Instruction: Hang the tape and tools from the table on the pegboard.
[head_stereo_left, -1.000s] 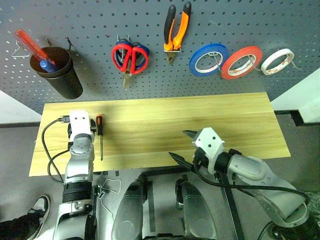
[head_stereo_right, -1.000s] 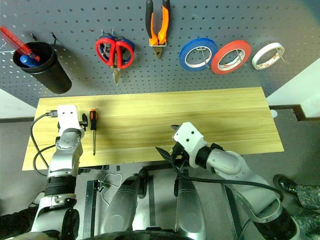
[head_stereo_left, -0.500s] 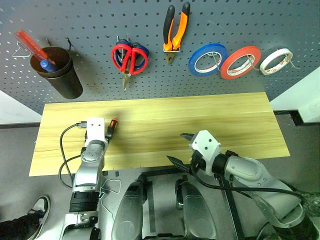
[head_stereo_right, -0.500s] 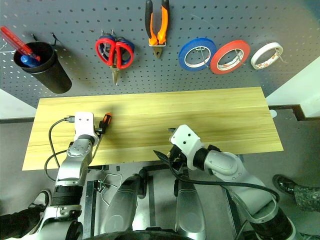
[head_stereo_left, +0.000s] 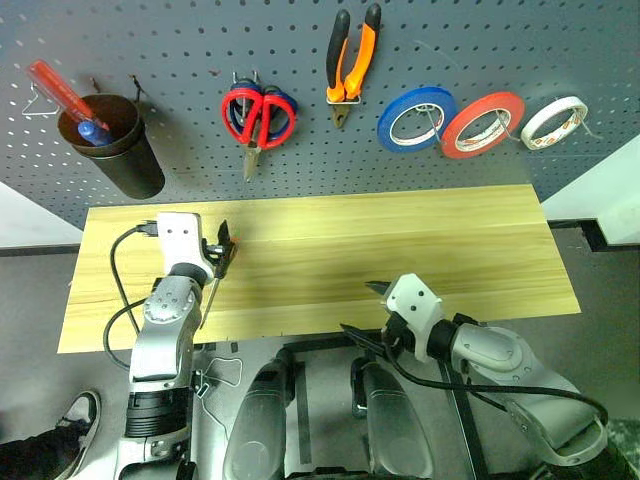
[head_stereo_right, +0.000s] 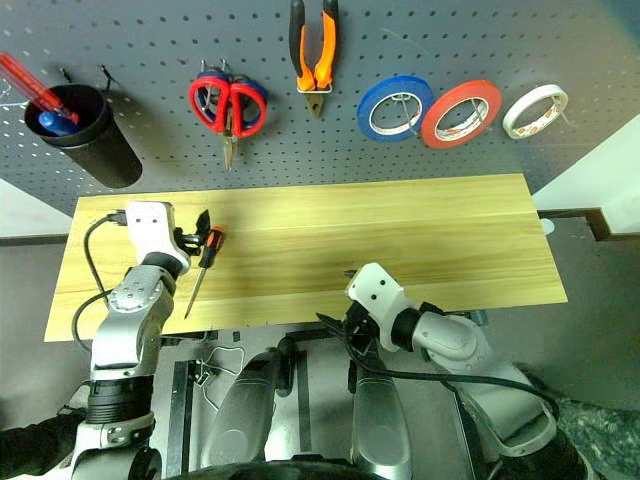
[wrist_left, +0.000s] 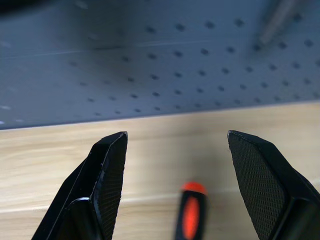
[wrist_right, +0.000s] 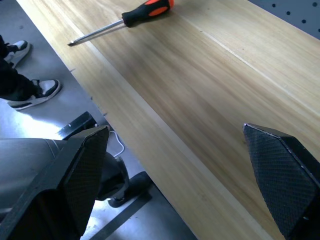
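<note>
Wood-grain table (head_stereo_left: 400, 240), slim black-orange screwdriver (head_stereo_right: 203, 262)

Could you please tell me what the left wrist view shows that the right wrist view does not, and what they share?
Left wrist alone: the open left gripper with its fingers either side of the screwdriver handle, not touching it. Right wrist alone: the thin metal shaft of the black-and-orange screwdriver, a person's shoe on the floor, and the open right gripper. Both: the light yellowish wood-grain table with that screwdriver lying on it, and the dark grey perforated pegboard.
</note>
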